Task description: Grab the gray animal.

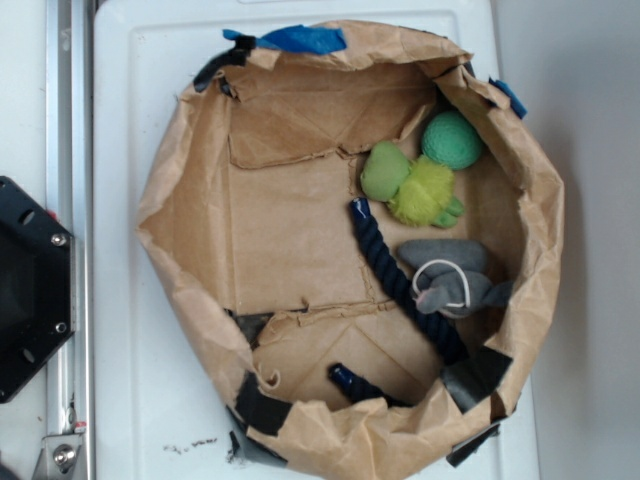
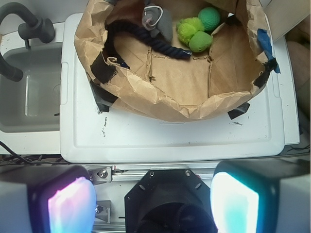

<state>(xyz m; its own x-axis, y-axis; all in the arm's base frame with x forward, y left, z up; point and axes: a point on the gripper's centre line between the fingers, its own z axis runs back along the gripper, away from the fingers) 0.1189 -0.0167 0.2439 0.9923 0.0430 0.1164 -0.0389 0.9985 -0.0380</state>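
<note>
The gray animal [image 1: 452,276], soft plush with flat limp limbs and a thin white cord loop, lay inside the crumpled brown paper basin [image 1: 190,230], touching the twisted navy rope [image 1: 400,285], below the fuzzy lime-green toy [image 1: 420,190]. Only the wrist view showed the gripper [image 2: 153,199], pads spread wide and empty, and a sink [image 2: 29,92].

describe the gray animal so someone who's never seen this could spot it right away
Look inside the crumpled brown paper bag on the white tray. Against its wall, beside the dark navy rope, lies the gray animal. It is flat, floppy and gray with a white cord loop, unlike the lime-green plush.
</note>
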